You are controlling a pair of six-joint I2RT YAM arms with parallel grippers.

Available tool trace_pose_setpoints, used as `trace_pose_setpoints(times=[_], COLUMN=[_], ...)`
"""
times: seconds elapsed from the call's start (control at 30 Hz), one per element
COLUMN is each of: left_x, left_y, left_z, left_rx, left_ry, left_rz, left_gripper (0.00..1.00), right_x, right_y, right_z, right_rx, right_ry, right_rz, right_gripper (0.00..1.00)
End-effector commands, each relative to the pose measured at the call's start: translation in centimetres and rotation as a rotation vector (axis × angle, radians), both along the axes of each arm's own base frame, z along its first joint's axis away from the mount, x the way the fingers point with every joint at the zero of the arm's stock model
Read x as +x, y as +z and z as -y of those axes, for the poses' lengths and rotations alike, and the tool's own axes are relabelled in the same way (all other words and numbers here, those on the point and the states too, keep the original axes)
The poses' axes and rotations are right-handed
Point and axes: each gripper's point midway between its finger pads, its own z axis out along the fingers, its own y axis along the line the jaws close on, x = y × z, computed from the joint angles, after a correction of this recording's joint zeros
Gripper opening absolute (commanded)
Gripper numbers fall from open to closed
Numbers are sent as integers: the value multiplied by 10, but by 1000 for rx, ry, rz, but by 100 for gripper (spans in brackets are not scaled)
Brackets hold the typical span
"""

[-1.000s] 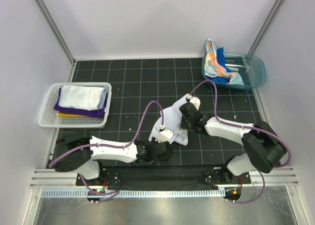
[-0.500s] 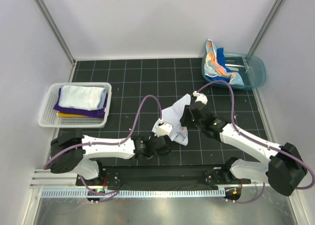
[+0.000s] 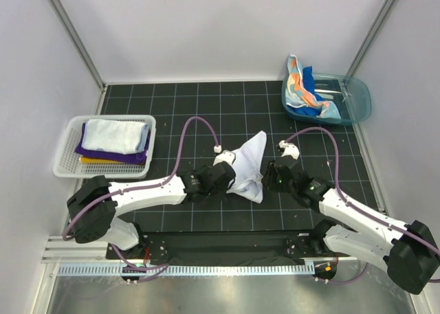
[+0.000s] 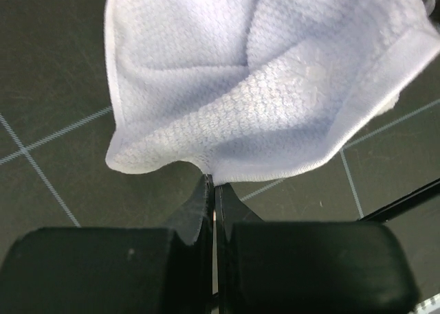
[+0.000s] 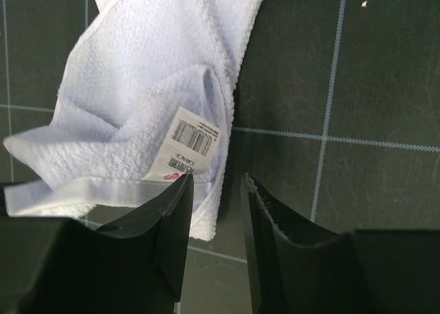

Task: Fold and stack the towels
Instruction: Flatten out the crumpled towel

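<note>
A white towel [image 3: 249,163] lies crumpled on the black mat between the two arms. My left gripper [image 3: 231,179] is shut on its near-left hem; in the left wrist view the jaws [image 4: 212,182] pinch the hem of the towel [image 4: 261,73], which spreads out beyond them. My right gripper [image 3: 268,179] stands open at the towel's right side. In the right wrist view its fingers [image 5: 214,189] straddle a corner of the towel [image 5: 144,101], whose label [image 5: 189,148] shows, without clamping it.
A white mesh basket [image 3: 65,170] at the left holds stacked folded towels [image 3: 115,135], white over purple and yellow. A teal tub [image 3: 364,101] at the far right holds a spotted towel and a blue one [image 3: 302,87]. Walls enclose the mat.
My right gripper opened, let go of the towel and drew back to the right. My left gripper closed on the hem and rose and moved forward, shifting the towel with it.
</note>
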Motion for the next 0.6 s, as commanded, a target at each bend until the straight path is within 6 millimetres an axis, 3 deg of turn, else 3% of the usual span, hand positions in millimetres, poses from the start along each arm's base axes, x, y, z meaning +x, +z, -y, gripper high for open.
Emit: trace_pose_setpoints(times=[0.0,0.2,0.57], left_x=[9,24,42], left_y=[23,31,35], left_z=[7,6,1], left_rx=[-54,-61,-57], left_ry=[-18,-6,10], left_rz=[4,-2,-9], left_gripper=[0,0,0], right_x=[2,-2,-9], right_y=[10,4,12], right_z=[-9,-11,-22], right_rx=[59,60,64], right_ry=[32,51,122], right_rz=[58,72,113], right_gripper=[41,41,41])
